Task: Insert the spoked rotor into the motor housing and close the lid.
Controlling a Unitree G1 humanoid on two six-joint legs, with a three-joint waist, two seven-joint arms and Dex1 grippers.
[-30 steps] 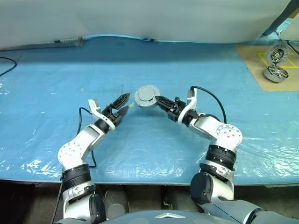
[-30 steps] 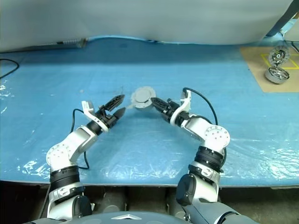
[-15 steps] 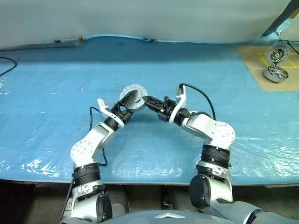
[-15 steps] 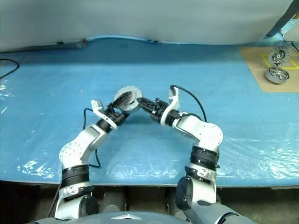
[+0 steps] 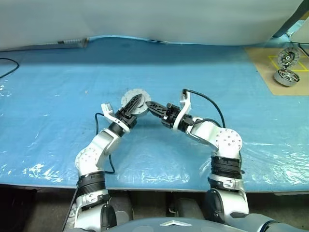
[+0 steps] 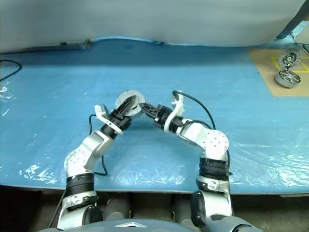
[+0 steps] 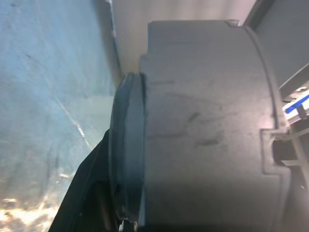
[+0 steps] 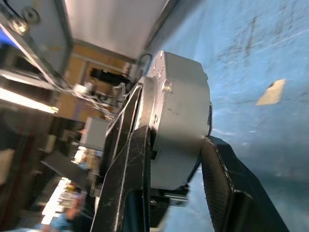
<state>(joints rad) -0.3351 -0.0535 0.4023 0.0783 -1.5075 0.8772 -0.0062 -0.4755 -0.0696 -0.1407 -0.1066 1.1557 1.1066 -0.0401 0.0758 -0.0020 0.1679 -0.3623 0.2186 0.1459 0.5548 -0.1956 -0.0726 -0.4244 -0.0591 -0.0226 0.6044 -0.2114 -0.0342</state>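
The housing (image 5: 135, 99) is up off the blue table (image 5: 58, 96), held roughly flat. The right gripper (image 5: 148, 104) pinches it, one finger on each side of its round wall. The left gripper (image 5: 133, 104) is right against the housing from the other side. I cannot tell if it is squeezing or not.

What could go wrong? If the right gripper lets go before the left one has a good hold, the housing could drop onto the table and roll away (it is round and smooth). If both pull at once, it could twist and slip out. It could also end up with its open side down, and then the rotor (image 5: 286, 76) cannot go in.

The rotor is far from the housing, off to the right on a brown board (image 5: 263, 63). The lid (image 5: 288, 55) stands just behind the rotor, also far from the housing.

Count: one housing, one rotor, one lid, one board, two grippers.
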